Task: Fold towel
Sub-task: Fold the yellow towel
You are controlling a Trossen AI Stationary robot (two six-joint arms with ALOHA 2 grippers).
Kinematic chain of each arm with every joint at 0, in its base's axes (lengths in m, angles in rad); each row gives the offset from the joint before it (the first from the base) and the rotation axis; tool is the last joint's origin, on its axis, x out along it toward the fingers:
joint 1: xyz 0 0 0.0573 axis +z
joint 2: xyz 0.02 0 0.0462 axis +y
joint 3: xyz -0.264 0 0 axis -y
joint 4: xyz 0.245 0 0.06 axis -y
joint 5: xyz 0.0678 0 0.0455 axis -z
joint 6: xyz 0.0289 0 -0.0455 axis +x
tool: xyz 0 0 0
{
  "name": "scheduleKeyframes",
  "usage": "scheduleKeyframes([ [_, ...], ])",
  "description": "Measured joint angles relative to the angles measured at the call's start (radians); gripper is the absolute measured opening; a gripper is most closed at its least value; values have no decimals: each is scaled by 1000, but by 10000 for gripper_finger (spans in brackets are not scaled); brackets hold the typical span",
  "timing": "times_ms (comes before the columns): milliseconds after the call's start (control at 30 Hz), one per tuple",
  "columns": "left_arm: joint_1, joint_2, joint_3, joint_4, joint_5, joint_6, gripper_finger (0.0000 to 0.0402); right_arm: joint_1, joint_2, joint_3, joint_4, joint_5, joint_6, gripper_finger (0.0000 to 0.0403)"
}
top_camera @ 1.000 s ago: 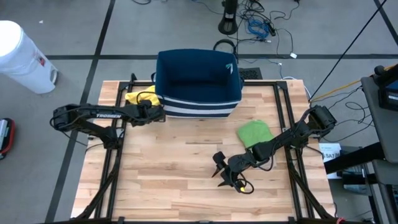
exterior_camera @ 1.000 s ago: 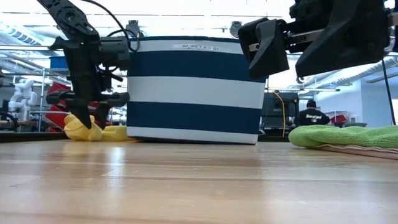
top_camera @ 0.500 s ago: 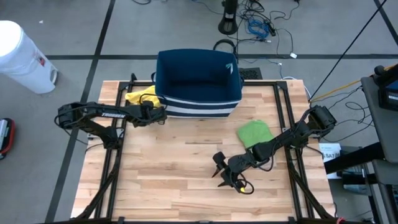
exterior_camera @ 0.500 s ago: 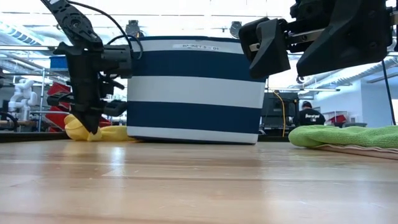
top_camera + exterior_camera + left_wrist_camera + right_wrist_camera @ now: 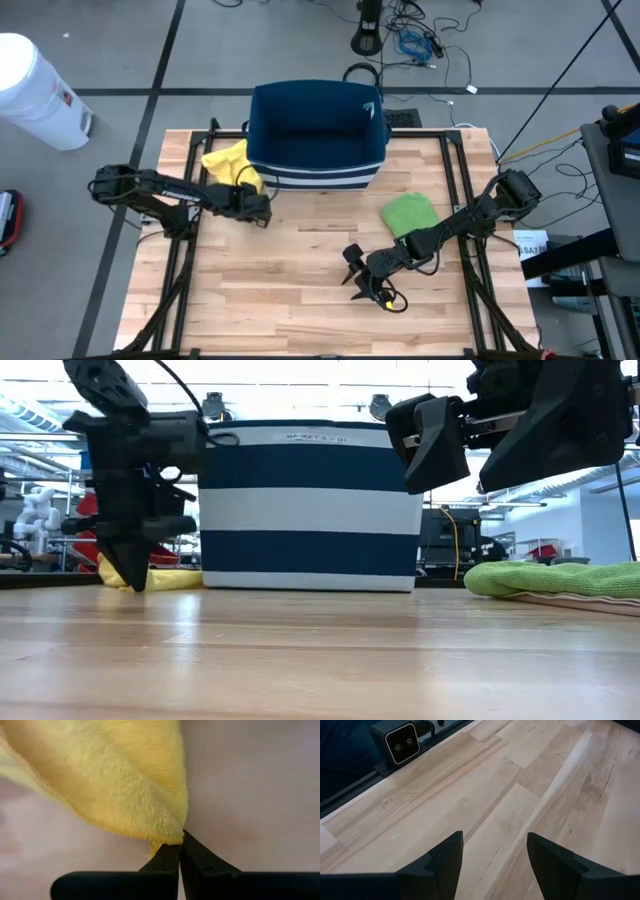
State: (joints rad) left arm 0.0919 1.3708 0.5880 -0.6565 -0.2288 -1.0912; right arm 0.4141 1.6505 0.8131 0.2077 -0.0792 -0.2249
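**Yellow towel pinched at one corner, to be drawn onto open table before folding**

Nearest the lower edge of the high view, the right gripper [image 5: 352,268] is parked low and right of centre with its fingers spread and nothing between them. Just above it, right of centre, a green cloth [image 5: 408,213] is seen lying flat on the table [image 5: 300,290]. Left of centre, the left gripper [image 5: 256,208] is pressed shut on a corner of the yellow towel [image 5: 228,163], which is bunched in the upper left against the striped basket [image 5: 318,135]. The corner should probably be pulled slowly and low toward the bare wood, so the towel is spread flat clear of the basket and the pinch is not lost.
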Motion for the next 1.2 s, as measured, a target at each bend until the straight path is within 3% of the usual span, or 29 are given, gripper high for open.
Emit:
scheduleKeyframes([
  [300,-232,0,0,265,153,-127,1,-2,0,0,-3,0,2,207],
  [500,-334,0,0,587,120,-144,1,-2,0,0,-2,0,4,207],
  [700,-376,0,0,929,58,-23,0,-2,0,0,6,12,4,207],
  [900,-379,0,0,1137,56,134,0,-3,0,0,2,170,35,207],
  [1067,-408,0,0,1249,117,242,0,-3,0,0,-2,345,72,207],
  [1200,-449,0,0,1286,135,283,0,-10,0,0,1,373,95,207],
])
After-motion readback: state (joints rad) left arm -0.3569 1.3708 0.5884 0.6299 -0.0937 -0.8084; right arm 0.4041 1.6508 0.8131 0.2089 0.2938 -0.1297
